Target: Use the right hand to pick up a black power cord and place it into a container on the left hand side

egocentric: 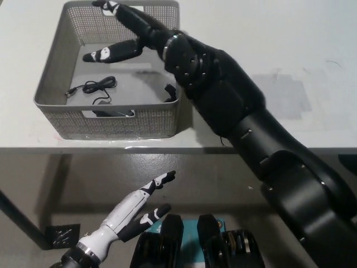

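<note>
The black right hand (125, 34) reaches across the white table (279, 44) and hovers over the grey mesh basket (50, 89) at the far left, its fingers (106, 54) spread wide and straight with nothing between them. The black power cord (96, 87) lies on the floor of that basket, toward the near left: a thin loop of cable runs from a small plug end by the left wall to the black adapter block (111, 112), which rests flat against the near wall just behind the basket's handle opening. Another dark bit of the cord shows at the basket's near right corner, by the right wall. The right arm (251, 128) runs diagonally from the lower right up over the basket's right rim. The white left hand (134, 209) rests below the table's near edge at the lower left, fingers extended and apart, holding nothing.
</note>
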Available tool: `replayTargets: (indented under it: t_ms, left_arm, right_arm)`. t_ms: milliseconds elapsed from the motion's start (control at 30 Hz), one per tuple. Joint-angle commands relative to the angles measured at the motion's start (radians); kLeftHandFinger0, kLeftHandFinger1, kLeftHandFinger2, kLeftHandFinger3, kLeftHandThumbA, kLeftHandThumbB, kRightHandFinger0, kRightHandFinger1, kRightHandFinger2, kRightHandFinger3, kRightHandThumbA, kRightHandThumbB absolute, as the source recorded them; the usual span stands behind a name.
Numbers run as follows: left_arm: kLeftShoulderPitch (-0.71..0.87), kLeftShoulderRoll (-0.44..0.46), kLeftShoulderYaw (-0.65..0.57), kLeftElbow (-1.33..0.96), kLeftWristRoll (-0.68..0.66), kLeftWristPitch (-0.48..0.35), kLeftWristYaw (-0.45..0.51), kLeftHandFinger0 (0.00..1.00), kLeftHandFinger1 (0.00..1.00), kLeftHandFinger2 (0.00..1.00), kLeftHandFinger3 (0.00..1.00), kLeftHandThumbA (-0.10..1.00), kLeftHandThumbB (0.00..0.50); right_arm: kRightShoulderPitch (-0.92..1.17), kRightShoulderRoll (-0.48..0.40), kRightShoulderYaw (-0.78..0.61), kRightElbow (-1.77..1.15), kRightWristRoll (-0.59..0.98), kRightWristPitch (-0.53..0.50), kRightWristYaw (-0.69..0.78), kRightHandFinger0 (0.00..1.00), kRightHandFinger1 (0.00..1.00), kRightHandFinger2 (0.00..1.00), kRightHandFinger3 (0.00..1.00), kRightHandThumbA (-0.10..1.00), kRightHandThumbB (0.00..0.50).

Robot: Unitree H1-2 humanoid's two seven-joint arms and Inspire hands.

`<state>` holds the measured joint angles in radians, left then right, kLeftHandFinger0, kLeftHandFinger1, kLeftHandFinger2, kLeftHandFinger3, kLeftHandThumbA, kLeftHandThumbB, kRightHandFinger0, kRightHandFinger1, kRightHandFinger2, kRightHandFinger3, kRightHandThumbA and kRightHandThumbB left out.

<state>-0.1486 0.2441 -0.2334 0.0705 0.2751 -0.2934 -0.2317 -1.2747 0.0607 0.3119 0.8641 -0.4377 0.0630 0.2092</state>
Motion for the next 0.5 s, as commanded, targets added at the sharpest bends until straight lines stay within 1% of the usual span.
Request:
replayTargets:
  t_ms: [0, 33, 133, 167, 200, 233, 333, 400, 467]
  left_arm:
    - [-0.020, 0.009, -0.006, -0.029, 0.018, -0.004, -0.003, 1.00, 1.00, 1.00, 1.00, 0.91, 0.275]
    - [-0.013, 0.012, -0.009, -0.033, 0.034, -0.005, -0.001, 1.00, 1.00, 1.00, 1.00, 0.93, 0.272]
    - [-0.002, 0.014, -0.011, -0.032, 0.047, -0.012, 0.005, 1.00, 1.00, 1.00, 1.00, 0.95, 0.267]
    - [-0.008, 0.014, -0.009, -0.024, 0.048, -0.019, 0.009, 1.00, 1.00, 1.00, 1.00, 0.95, 0.261]
    - [-0.015, 0.018, -0.005, -0.012, 0.046, -0.026, 0.011, 1.00, 1.00, 1.00, 1.00, 0.95, 0.262]
    - [-0.006, 0.019, -0.004, -0.011, 0.044, -0.032, 0.014, 1.00, 1.00, 1.00, 1.00, 0.95, 0.251]
    - [0.003, 0.022, -0.001, -0.020, 0.050, -0.015, 0.012, 1.00, 1.00, 1.00, 1.00, 0.96, 0.256]
    - [0.020, 0.026, -0.002, -0.025, 0.062, -0.022, 0.016, 1.00, 1.00, 1.00, 1.00, 0.98, 0.237]
    - [0.045, 0.027, 0.006, -0.032, 0.045, -0.020, 0.016, 1.00, 1.00, 1.00, 1.00, 0.98, 0.225]
  right_arm:
    - [-0.026, -0.043, -0.062, -0.143, 0.085, 0.033, 0.050, 1.00, 1.00, 1.00, 1.00, 1.00, 0.473]
    - [-0.019, -0.060, -0.100, -0.214, 0.126, 0.037, 0.063, 1.00, 1.00, 1.00, 1.00, 1.00, 0.478]
    - [-0.014, -0.091, -0.154, -0.322, 0.173, 0.037, 0.079, 1.00, 1.00, 1.00, 1.00, 1.00, 0.479]
    - [-0.014, -0.107, -0.184, -0.382, 0.200, 0.078, 0.094, 1.00, 1.00, 1.00, 1.00, 1.00, 0.480]
    - [-0.022, -0.125, -0.198, -0.427, 0.211, 0.096, 0.107, 1.00, 1.00, 1.00, 1.00, 1.00, 0.499]
    - [-0.016, -0.140, -0.220, -0.496, 0.231, 0.145, 0.125, 1.00, 1.00, 1.00, 1.00, 1.00, 0.500]
    - [-0.032, -0.162, -0.259, -0.552, 0.268, 0.186, 0.137, 1.00, 1.00, 1.00, 1.00, 1.00, 0.500]
    - [-0.023, -0.185, -0.279, -0.633, 0.279, 0.214, 0.142, 1.00, 1.00, 1.00, 1.00, 1.00, 0.500]
    - [-0.009, -0.198, -0.303, -0.704, 0.310, 0.234, 0.148, 1.00, 1.00, 1.00, 1.00, 1.00, 0.498]
